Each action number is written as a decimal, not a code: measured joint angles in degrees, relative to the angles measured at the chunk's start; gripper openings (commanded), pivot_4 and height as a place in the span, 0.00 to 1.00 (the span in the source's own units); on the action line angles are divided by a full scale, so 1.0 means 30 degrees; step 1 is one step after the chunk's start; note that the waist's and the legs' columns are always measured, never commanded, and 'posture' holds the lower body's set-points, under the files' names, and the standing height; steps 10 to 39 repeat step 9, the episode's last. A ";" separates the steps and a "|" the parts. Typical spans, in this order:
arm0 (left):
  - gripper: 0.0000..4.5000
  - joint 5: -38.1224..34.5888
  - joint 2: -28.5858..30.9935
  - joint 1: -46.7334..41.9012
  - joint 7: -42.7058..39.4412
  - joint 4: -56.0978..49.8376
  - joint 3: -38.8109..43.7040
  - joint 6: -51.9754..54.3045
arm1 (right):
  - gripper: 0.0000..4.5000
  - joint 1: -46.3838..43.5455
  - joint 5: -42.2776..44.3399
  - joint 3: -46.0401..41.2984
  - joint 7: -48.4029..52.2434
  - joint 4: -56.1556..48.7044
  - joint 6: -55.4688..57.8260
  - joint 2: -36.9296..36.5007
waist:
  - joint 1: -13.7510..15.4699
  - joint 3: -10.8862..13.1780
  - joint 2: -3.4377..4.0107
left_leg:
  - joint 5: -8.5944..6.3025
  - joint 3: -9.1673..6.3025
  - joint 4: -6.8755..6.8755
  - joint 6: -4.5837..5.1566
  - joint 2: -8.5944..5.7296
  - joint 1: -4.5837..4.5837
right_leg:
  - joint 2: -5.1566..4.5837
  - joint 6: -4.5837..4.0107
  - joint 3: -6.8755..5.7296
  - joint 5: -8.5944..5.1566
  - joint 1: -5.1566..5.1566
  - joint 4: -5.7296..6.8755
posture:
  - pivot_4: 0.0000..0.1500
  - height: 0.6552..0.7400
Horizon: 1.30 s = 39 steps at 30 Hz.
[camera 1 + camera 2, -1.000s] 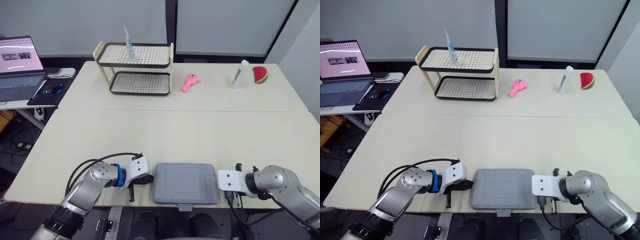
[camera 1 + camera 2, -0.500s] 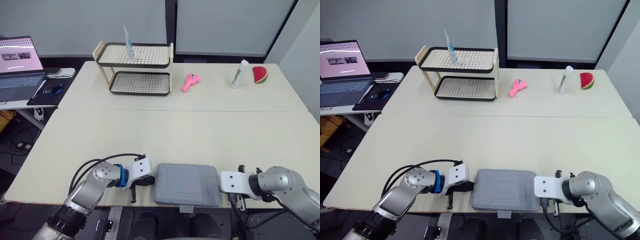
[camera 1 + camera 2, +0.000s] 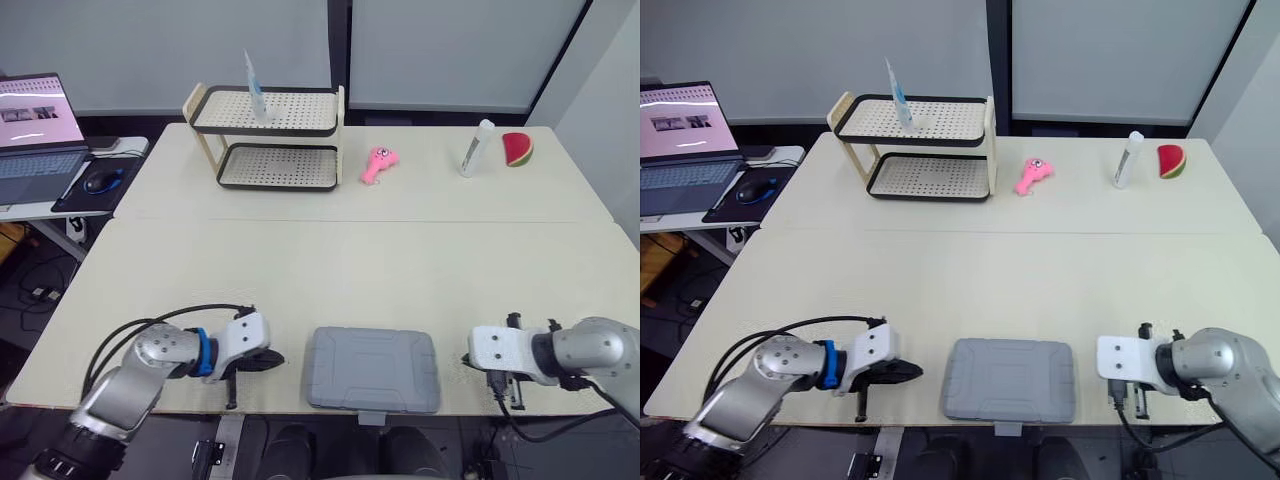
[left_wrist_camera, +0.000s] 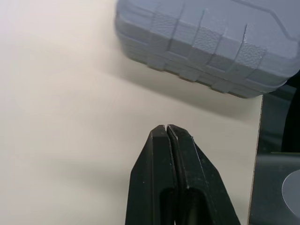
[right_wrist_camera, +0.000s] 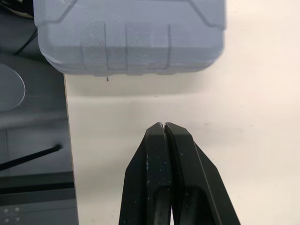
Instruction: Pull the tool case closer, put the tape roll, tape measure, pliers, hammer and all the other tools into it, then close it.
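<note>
- Left gripper (image 4: 167, 127) has its two black fingers pressed together, tip against tip, and nothing is held between them. I see it low over the table (image 3: 330, 260), near the front edge.
- It points at the left side wall of the tool case (image 3: 372, 368). It is near the case but not touching it; a strip of bare table lies between the tips and the wall.
- Right gripper (image 5: 163, 124) is in the same state: fingers pressed together, empty. It points at the right side wall of the case, also apart from it, with bare table between.
- The tool case is grey and ribbed. It lies flat with the lid down, between the two grippers, at the front edge of the table. A small grey tab (image 3: 369, 416) on its front side stands out a little over the table edge.
- On the far side of the table, to the left, stands a two-tier rack (image 3: 265, 138) with perforated shelves. A thin tube (image 3: 253, 88) stands upright on its top shelf.
- Just right of the rack lies a pink toy (image 3: 377, 164). Further right a white bottle (image 3: 473, 148) stands upright, and a watermelon slice (image 3: 518, 149) sits close beside it.
- On a separate desk at the far left I see an open laptop (image 3: 35, 130) and a mouse (image 3: 103, 180) on a dark pad.
</note>
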 measured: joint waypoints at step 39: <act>0.00 -0.1583 0.2225 0.2348 -0.0834 -0.0773 0.4757 -0.0847 | 0.00 0.2605 0.2932 -0.6691 0.4412 0.2944 -0.3816 -0.1638 | -0.0002 0.0001 0.0002 | -0.0002 0.0024 -0.0005 0.0003 0.0008 0.0031 | -0.0004 -0.0001 0.0011 0.0001 0.0035 -0.0013 | 1.00 0.87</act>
